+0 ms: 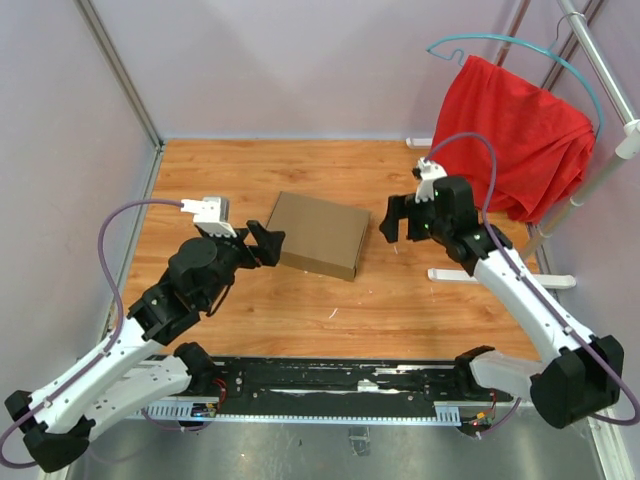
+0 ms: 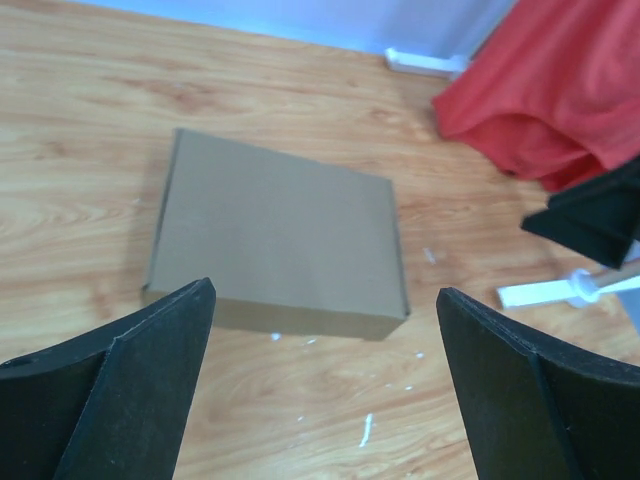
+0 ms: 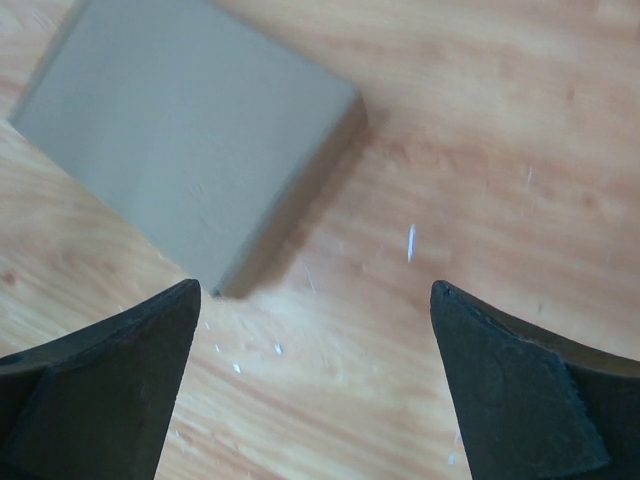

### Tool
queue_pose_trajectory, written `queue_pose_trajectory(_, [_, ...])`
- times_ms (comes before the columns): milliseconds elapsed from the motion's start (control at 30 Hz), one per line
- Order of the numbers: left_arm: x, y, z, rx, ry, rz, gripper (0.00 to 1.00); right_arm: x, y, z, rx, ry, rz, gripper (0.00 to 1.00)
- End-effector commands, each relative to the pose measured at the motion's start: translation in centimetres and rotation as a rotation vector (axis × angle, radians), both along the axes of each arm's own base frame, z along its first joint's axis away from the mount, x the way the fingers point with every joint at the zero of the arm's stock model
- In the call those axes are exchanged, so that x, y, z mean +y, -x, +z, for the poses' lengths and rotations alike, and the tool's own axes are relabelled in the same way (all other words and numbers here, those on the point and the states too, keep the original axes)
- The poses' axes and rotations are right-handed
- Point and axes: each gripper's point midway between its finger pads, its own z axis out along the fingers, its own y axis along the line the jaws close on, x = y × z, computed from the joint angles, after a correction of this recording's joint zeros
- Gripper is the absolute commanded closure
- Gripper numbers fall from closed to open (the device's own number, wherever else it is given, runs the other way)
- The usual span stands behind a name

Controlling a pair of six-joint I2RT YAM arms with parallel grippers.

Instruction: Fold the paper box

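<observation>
The box lies flat near the middle of the table, between the two claws; it looks already closed into a shallow brown slab, lid down, no loose flap showing in any view.

The left claw looks just beside the box's left edge from overhead, but it is held well above the box and not touching it; the right claw stands a little off the right edge with bare wood between. So the left arm looks the nearer one from overhead.

In the left wrist view the box lies ahead of and below the left claw, its near edge running across the gap between the fingers; in the right wrist view the box lies ahead and to the left of the right claw, one corner pointing toward the gap.

Both claws are spread wide and hold nothing.

The box is close to square; I judge its long axis to run roughly across the table from one arm toward the other, slightly skewed, so a press or squeeze from both sides would act along that axis.

No brand, label or writing can be read anywhere; the cardboard is plain; the cloth at the far right is plain red; a few white specks dot the wood.
</observation>
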Motion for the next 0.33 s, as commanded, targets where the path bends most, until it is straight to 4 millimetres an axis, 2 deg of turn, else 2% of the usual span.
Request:
queue_pose_trajectory(0, [3.1, 0.7, -4.7, 0.102, -0.171, 0.090, 0.01, -0.9, 2.9, -4.5, 0.077, -0.020, -0.047, 0.02])
queue_pose_trajectory(133, [3.1, 1.4, -5.3, 0.141, -0.183, 0.066, 0.01, -0.8, 4.4, -5.1, 0.044, -0.070, -0.025, 0.02])
queue_pose_trajectory(300, [5.2, 2.1, -4.3, 0.125, -0.239, 0.107, 0.01, -1.5, 4.5, -4.0, -0.012, -0.109, -0.085, 0.02])
